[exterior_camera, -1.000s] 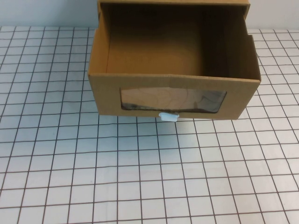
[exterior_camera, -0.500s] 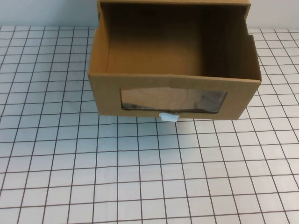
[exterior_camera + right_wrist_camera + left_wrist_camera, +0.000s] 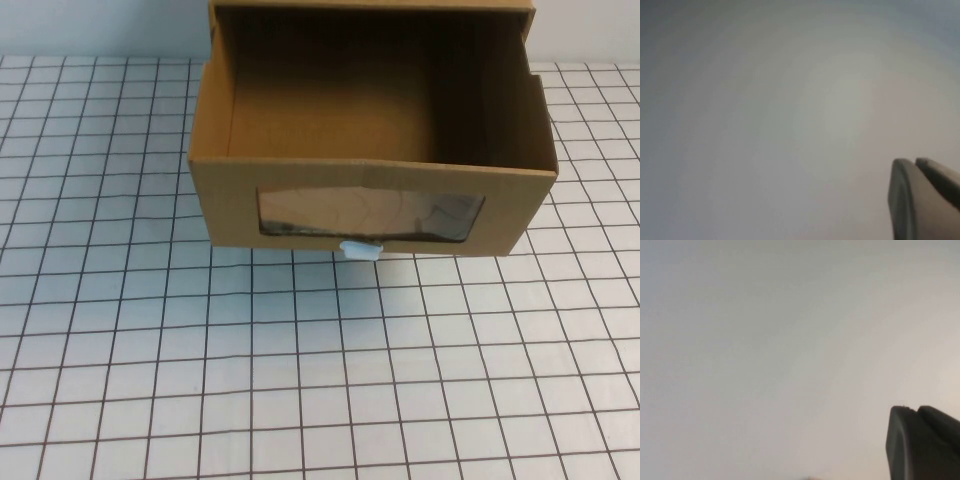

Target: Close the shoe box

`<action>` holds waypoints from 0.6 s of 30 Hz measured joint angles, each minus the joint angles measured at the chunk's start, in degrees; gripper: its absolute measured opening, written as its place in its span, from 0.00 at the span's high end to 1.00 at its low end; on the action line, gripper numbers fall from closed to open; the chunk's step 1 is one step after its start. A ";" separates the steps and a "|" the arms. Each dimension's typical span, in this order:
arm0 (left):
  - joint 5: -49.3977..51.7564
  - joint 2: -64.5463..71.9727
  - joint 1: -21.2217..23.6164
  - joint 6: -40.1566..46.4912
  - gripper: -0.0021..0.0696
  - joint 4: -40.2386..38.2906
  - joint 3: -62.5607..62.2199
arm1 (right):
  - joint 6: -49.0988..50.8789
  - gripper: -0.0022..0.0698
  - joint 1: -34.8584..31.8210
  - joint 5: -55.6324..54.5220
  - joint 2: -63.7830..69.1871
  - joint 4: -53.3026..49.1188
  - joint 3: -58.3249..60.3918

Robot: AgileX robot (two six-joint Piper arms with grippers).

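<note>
The shoe box [image 3: 232, 198] is brown cardboard and stands at the far middle of the table in the high view. Its drawer is pulled out toward me, and its inside shows empty. The drawer's front has a wide clear window [image 3: 370, 215] and a small white pull tab [image 3: 360, 250] at its lower edge. The outer sleeve [image 3: 522, 12] shows at the top edge of the view. Neither arm shows in the high view. My left gripper [image 3: 916, 409] and my right gripper [image 3: 914, 161] each show two fingertips pressed together, facing a blank pale surface away from the box.
The table [image 3: 300, 380] is white with a black grid and stretches from the box's front to the near edge and to both sides. A pale wall [image 3: 100, 25] runs behind the table.
</note>
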 joint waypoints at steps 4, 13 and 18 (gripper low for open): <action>15.62 10.83 0.00 0.53 0.98 0.39 -8.91 | 0.00 0.99 -0.13 17.94 9.97 -0.70 -9.37; 19.70 24.88 -0.71 3.74 0.98 -0.69 -12.90 | -2.39 0.99 -0.13 33.99 24.52 3.61 -11.89; 27.65 33.07 -4.44 12.74 0.98 -2.09 -21.10 | -4.04 0.99 -0.13 42.69 31.23 10.19 -12.17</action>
